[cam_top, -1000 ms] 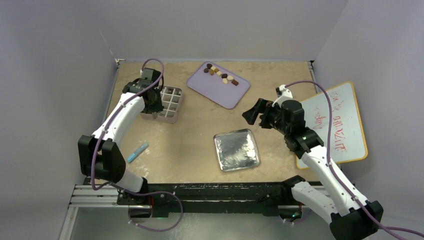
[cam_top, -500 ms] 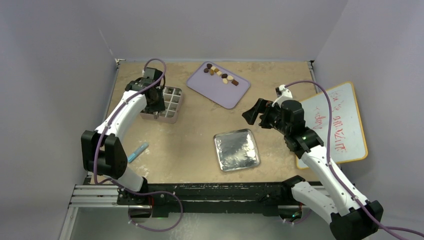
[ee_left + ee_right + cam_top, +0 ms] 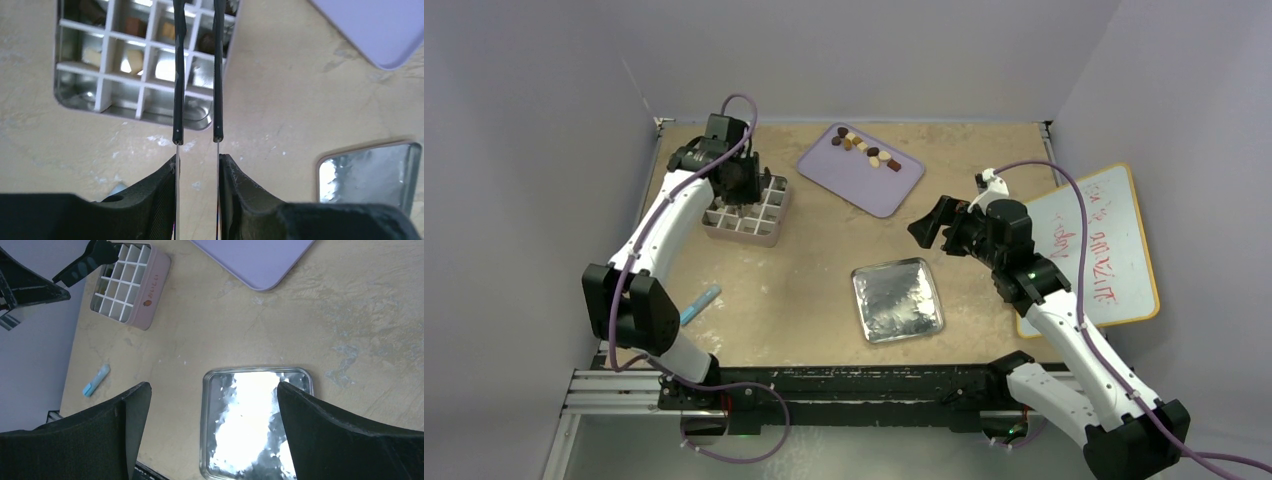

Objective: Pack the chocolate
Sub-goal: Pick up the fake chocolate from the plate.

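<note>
Chocolate (image 3: 865,150): tiny, light, hard but chips easy, slippery. I pinch each piece by its sides, softly. Row of them on purple tray (image 3: 879,195), some in grid box (image 3: 102,95) cells. My left gripper (image 3: 197,162) squeezes black tweezers (image 3: 178,75). Right gripper (image 3: 210,390) gapes wide, holds nothing. 2 tweezer tips cut off at top edge; can't tell if piece is caught.

We see a tan, mottled tabletop (image 3: 814,260), scuffed with pale marks and boxed in by plain grey-lavender walls. The back wall (image 3: 854,60) is beyond the left gripper (image 3: 740,188), the left wall (image 3: 524,150) is on its outer side, and the right wall (image 3: 1184,90) is past the right gripper (image 3: 929,228). Outward of that gripper, off the tabletop's edge, lies a yellow-framed whiteboard (image 3: 1104,240) with red writing. Behind both grippers an aluminium rail (image 3: 624,390) borders the near edge. The light is soft and even.
</note>
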